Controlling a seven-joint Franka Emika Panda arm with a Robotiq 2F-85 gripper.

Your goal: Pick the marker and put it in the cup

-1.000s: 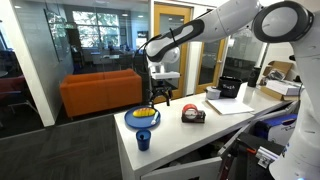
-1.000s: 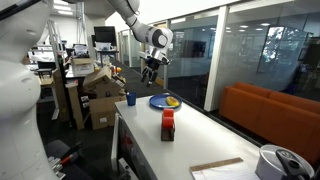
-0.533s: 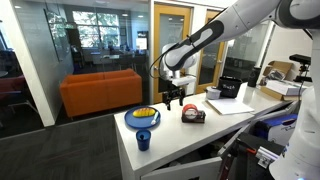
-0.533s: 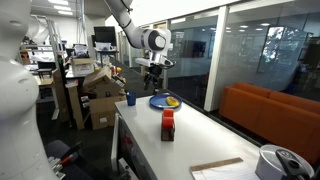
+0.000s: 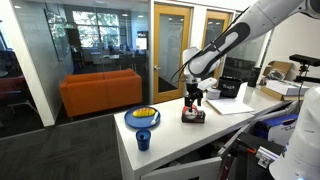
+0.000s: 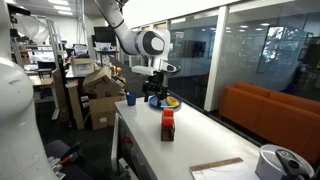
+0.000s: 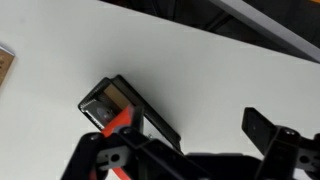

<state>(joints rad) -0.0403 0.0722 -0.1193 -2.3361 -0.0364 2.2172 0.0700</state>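
The blue cup (image 5: 143, 140) stands near the table's corner, next to the blue plate (image 5: 142, 118) with yellow contents; both show in the exterior views, the cup (image 6: 130, 99) and the plate (image 6: 163, 101). My gripper (image 5: 193, 98) hangs just above the chunky red-and-black object (image 5: 193, 115), well away from the cup. In the wrist view my gripper (image 7: 190, 140) is open and empty over bare white table, with the red-and-black object (image 7: 120, 108) at its left finger. A thin dark bar (image 7: 155, 118) runs along that object's edge; I cannot tell whether it is the marker.
The white table (image 5: 170, 135) holds papers and a black box (image 5: 230, 90) at its far end. A white round thing (image 6: 278, 163) sits at the near end. Cardboard boxes (image 6: 100, 85) stand beyond the cup. Glass walls and an orange sofa (image 5: 100, 92) lie behind.
The arm has swung from above the plate, along the table, to above the red-and-black object. Nothing on the table has moved.
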